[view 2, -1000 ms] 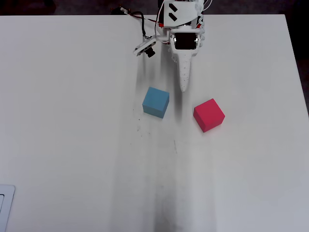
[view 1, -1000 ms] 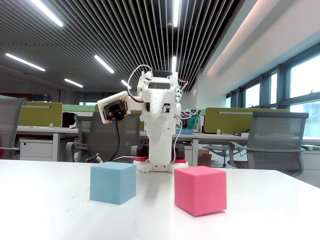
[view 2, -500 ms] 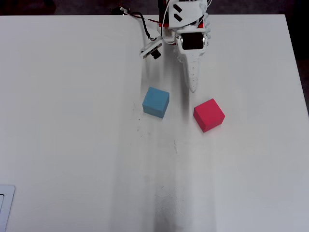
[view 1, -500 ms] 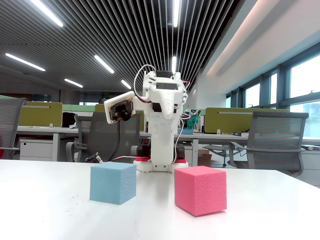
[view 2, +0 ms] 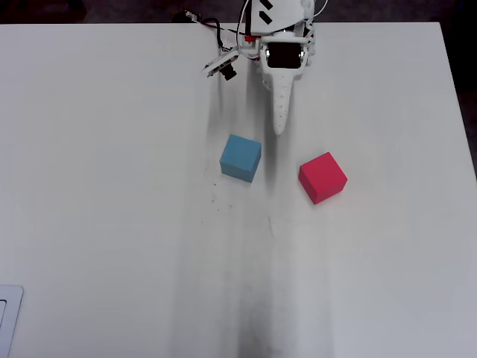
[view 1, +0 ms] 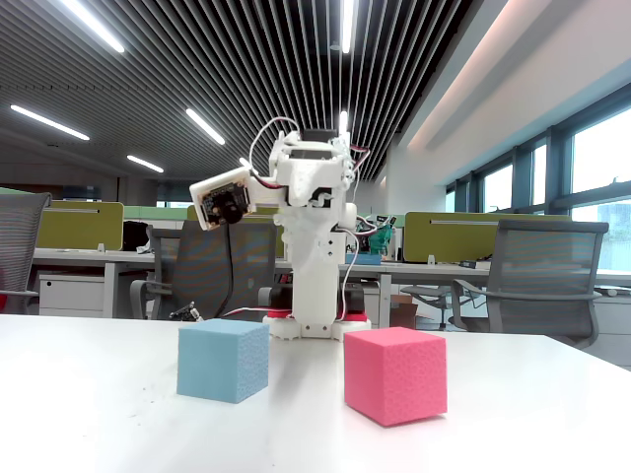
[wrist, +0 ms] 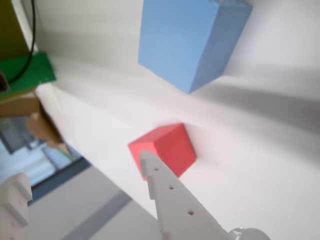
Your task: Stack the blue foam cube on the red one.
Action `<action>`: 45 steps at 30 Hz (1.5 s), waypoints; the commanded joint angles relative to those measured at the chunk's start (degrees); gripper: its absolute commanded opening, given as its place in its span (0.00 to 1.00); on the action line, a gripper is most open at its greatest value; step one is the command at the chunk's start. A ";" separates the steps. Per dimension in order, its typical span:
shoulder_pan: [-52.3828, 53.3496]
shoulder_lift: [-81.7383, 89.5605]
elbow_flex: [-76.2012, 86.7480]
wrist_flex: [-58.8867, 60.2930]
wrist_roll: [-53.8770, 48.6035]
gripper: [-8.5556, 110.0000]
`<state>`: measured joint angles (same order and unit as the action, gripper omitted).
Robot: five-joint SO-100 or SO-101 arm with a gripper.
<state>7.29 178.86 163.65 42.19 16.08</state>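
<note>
**Reaching for the blue cube: line up first, then descend**

The pincer (wrist: 82, 172) is released and holds nothing; in the wrist view its long fixed finger and the ridged tip of the other finger stand well apart. In the overhead view the arm is drawn in near the far edge of the desk (view 2: 112, 224), its finger pointing out toward the gap between the two cubes.

The blue foam cube (view 2: 241, 158) sits on the desk just ahead of the arm and to the left in the overhead view, turned slightly askew. The red one (view 2: 323, 177) lies apart from it on the right, also rotated. Neither is touched.

My judgement is that the step in hand is the approach to the blue cube. It would go best if the wrist swings left, matches the cube's skewed faces, and comes down with one finger on each of two opposite sides, squeezing gently since foam yields.

Nothing lies between arm and cubes. The office chairs (view 1: 537, 281) and partitions behind are well clear.
</note>
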 commanded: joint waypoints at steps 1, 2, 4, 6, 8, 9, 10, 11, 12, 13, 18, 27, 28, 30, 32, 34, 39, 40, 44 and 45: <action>-0.18 -5.19 -9.05 2.46 0.35 0.32; -0.09 -7.65 -11.34 3.16 0.79 0.32; 0.62 -13.62 -16.61 4.92 2.37 0.32; 1.14 -19.95 -22.76 7.82 4.48 0.33; 1.67 -26.54 -28.74 10.55 6.77 0.33; 2.02 -29.53 -31.64 12.13 7.82 0.34; 2.46 -32.26 -34.10 13.45 8.61 0.34; 3.08 -34.54 -36.12 14.50 9.32 0.34; 3.60 -36.47 -37.97 15.56 9.76 0.34; 4.39 -38.23 -39.55 16.70 9.93 0.35; 8.96 -44.47 -45.26 22.41 10.55 0.36; 17.05 -52.12 -40.69 20.65 10.63 0.37; 17.58 -53.09 -40.34 19.86 10.55 0.37; 18.02 -54.84 -39.90 19.07 10.46 0.37; 18.11 -56.34 -39.02 17.84 10.46 0.37; 18.11 -57.74 -38.06 16.70 10.55 0.37; 17.75 -61.35 -36.21 13.71 10.63 0.38; 17.49 -62.14 -36.04 13.36 10.63 0.38; 16.35 -64.78 -35.77 11.43 10.63 0.39; 16.17 -65.39 -35.77 10.90 10.63 0.39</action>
<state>24.08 114.08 128.14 54.14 26.37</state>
